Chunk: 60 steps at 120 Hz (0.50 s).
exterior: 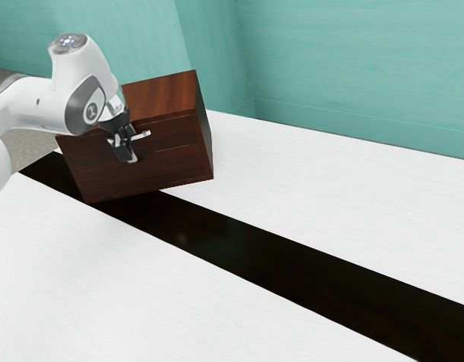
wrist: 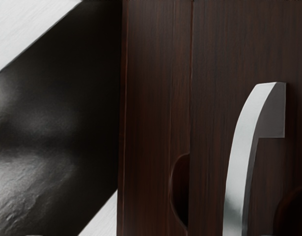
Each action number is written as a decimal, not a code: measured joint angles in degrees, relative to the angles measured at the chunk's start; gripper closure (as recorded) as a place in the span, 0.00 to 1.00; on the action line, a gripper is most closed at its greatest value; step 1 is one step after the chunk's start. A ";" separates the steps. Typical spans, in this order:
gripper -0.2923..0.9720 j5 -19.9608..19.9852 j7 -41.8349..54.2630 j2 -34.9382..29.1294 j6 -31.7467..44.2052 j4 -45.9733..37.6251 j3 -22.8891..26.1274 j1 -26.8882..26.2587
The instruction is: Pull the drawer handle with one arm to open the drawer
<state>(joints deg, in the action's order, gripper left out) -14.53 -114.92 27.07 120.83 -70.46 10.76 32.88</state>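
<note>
White surface (exterior: 307, 173) lies nearest me in the exterior view, and its black stripe (exterior: 292, 271) runs under the wooden cabinet (exterior: 171, 94). At the cabinet's front, my claw (exterior: 127, 153) is at the silver drawer handle (exterior: 143, 135); I cannot tell whether it grips. In the wrist view, the handle (wrist: 244, 162) stands off the cabinet's drawer front (wrist: 155, 98).

The boxy wooden drawer cabinet (exterior: 171, 154) is dark reddish-brown with fine grain, and its top face is a warmer red-brown than the front. Its curved metal handle (wrist: 241, 157) is pale brushed silver, greyer along the edge. The table (exterior: 330, 181) is white with faint streaks, crossed by a glossy black stripe (exterior: 292, 271). The wall (exterior: 352, 53) is teal. The robot arm (exterior: 35, 105) is white with a grey joint.
</note>
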 joint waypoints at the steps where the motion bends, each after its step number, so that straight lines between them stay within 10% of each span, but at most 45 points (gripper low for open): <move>1: 0.33 0.01 0.01 -0.01 0.00 -0.01 -0.01 0.00; 60: 0.41 1.28 0.46 -0.66 -0.73 -1.93 -0.17 -0.20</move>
<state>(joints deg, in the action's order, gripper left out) -13.26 -114.46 26.41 120.10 -72.39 10.58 32.68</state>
